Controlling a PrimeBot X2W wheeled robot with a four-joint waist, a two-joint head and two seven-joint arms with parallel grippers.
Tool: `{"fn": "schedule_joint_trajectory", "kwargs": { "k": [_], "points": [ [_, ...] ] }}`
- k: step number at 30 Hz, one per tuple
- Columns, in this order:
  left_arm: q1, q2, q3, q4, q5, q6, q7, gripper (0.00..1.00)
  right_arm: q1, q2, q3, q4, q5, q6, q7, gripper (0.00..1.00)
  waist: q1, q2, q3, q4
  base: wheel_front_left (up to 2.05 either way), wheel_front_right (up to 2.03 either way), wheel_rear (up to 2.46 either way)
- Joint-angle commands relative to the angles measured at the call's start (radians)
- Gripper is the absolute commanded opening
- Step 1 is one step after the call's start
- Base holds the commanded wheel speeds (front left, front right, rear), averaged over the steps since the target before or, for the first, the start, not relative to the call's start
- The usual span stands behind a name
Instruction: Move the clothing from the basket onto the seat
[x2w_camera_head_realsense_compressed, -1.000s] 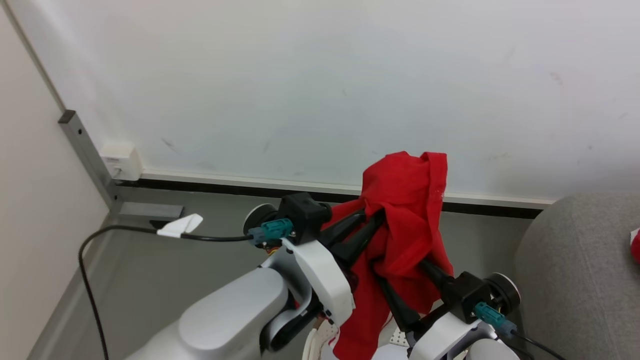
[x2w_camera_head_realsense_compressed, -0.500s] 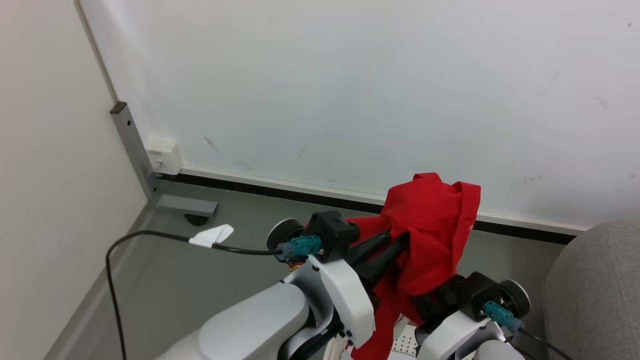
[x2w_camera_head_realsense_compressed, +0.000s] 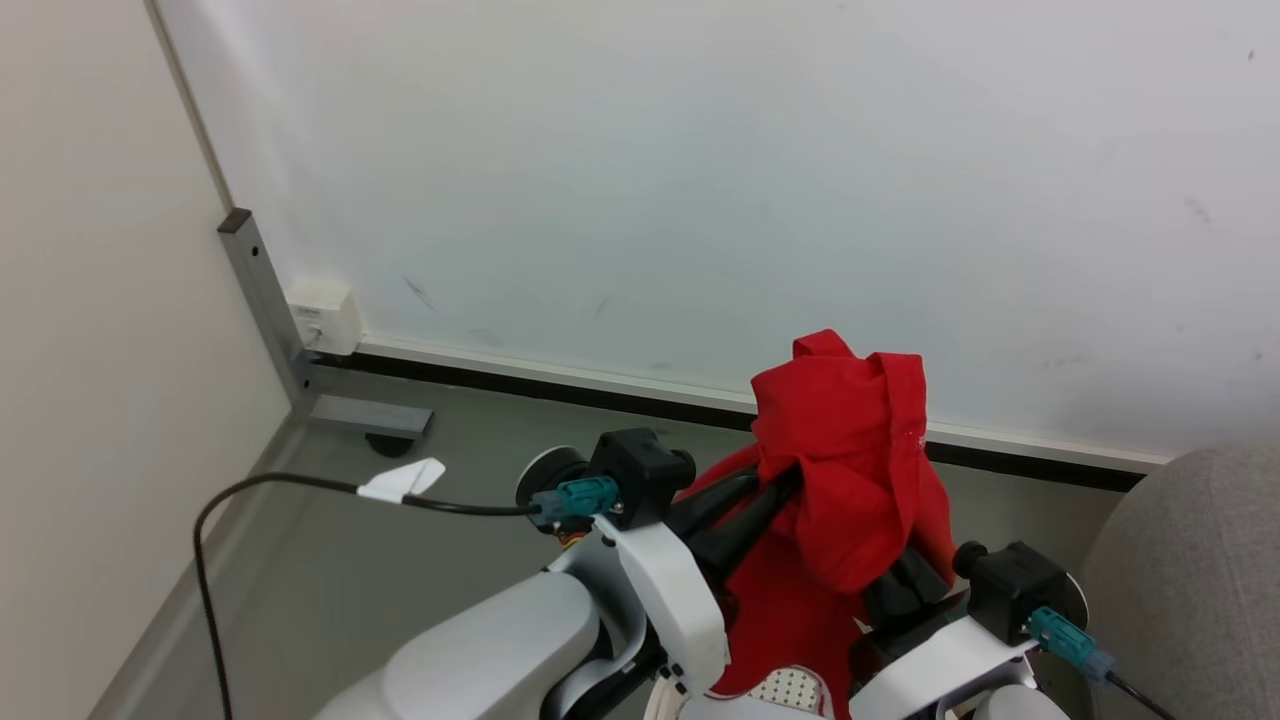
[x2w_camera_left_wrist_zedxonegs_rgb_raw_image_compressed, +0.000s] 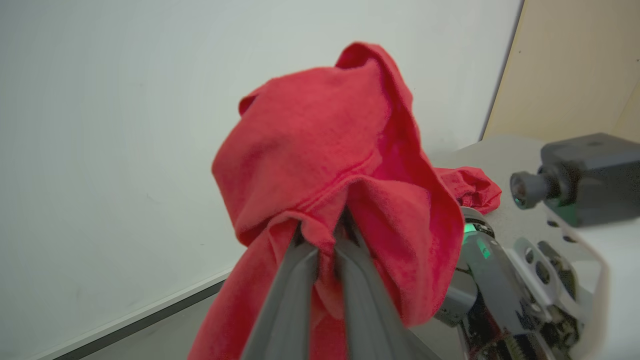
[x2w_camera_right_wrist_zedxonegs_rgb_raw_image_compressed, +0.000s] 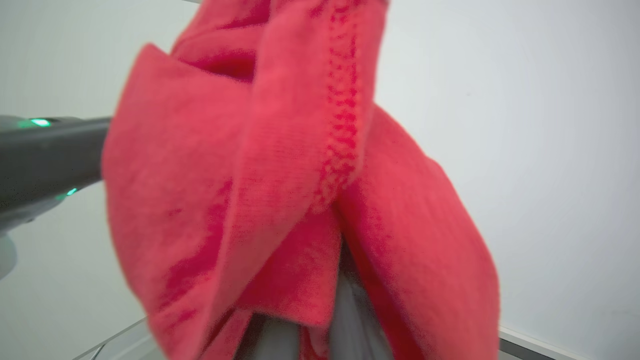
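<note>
Pinching from below, the left pincer has its two dark fingers pressed together on a fold of the clothing, a bright red garment held up in the air and draped over those fingers. Just right of the clothing's lower folds, the right pincer reaches up under it, its fingers also pressed together with red fabric caught between them. Directly beneath the clothing, a patch of perforated white, the basket, peeks out between the two forearms. Right of the clothing and lower sits the grey seat, where a second red bundle lies. Behind the clothing run the grey floor and then the white wall.
</note>
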Motion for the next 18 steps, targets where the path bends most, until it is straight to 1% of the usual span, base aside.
{"fn": "schedule_joint_trajectory", "kwargs": {
  "k": [1, 4, 5, 6, 7, 8, 13, 18],
  "points": [
    [0.016, 0.004, 0.001, 0.004, 0.0, 0.002, -0.005, 0.0, 0.021, -0.002, -0.004, -0.006, 0.002, -0.002, 0.0, 0.0, 0.0, 0.0, 0.0, -0.003, 0.0, 0.0, 0.0],
    [0.019, 0.008, 0.003, 0.005, -0.002, 0.007, -0.01, 0.0, 0.034, -0.002, -0.022, -0.037, 0.001, -0.003, -0.001, 0.0, 0.0, 0.0, 0.001, -0.017, 0.0, 0.0, 0.0],
    [0.019, 0.01, 0.007, 0.004, -0.005, 0.01, -0.012, 0.19, 0.039, -0.002, -0.03, -0.046, 0.003, -0.002, -0.001, 0.0, 0.0, 0.0, 0.002, -0.023, 0.0, 0.0, 0.0],
    [0.019, 0.013, 0.01, 0.003, -0.006, 0.011, -0.014, 0.48, 0.045, -0.002, -0.037, -0.054, 0.005, -0.003, 0.0, 0.0, 0.0, 0.0, 0.004, -0.029, 0.0, 0.0, 0.0],
    [0.019, 0.015, 0.013, -0.001, -0.005, 0.015, -0.018, 0.95, 0.051, -0.002, -0.047, -0.062, 0.006, -0.002, 0.0, 0.0, 0.0, 0.0, 0.006, -0.036, 0.0, 0.0, 0.0],
    [0.02, 0.018, 0.016, -0.005, -0.006, 0.018, -0.02, 1.0, 0.055, -0.002, -0.057, -0.069, 0.006, -0.003, 0.0, 0.0, 0.0, 0.0, 0.009, -0.045, 0.0, 0.0, 0.0],
    [0.034, 0.037, 0.036, -0.043, 0.002, 0.027, -0.046, 1.0, 0.055, -0.002, -0.114, -0.097, -0.018, -0.002, -0.001, 0.0, 0.0, 0.0, 0.032, -0.106, 0.0, 0.0, 0.0],
    [0.069, 0.068, 0.053, -0.081, 0.025, 0.029, -0.07, 1.0, 0.049, -0.008, -0.166, -0.127, -0.066, -0.002, 0.0, 0.0, 0.0, 0.0, 0.06, -0.2, 0.0, 0.0, 0.0]
  ]
}}
